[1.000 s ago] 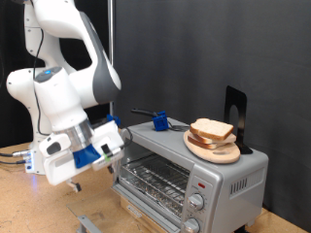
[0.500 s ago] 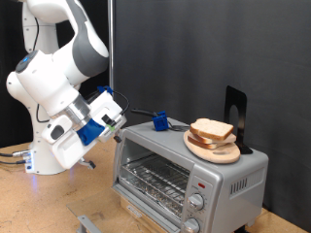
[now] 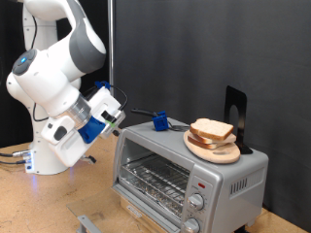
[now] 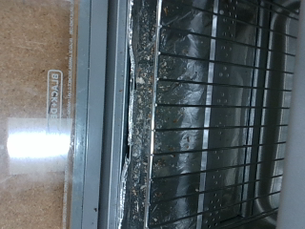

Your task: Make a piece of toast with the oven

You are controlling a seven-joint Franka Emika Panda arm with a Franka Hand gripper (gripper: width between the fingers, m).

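Note:
The silver oven (image 3: 231,177) stands at the exterior view's right with its glass door (image 3: 86,224) folded down open. Its wire rack (image 3: 154,181) is bare. Slices of toast bread (image 3: 212,130) lie stacked on a round wooden plate (image 3: 214,151) on the oven's roof. My gripper (image 3: 118,119) hovers just off the oven's upper left corner, tilted down towards the opening. The wrist view looks straight into the oven: wire rack (image 4: 229,114), crumb-strewn foil floor, and the open glass door (image 4: 38,86). No fingers show there and nothing is seen held.
A blue object (image 3: 158,121) and a black upright stand (image 3: 236,111) sit on the oven's roof beside the plate. Two round knobs (image 3: 197,202) are on the oven's front right. A wooden tabletop (image 3: 39,209) lies below, black curtain behind.
The hand has risen from low in front of the oven's door opening to level with the oven's top left corner, drawing slightly closer to it.

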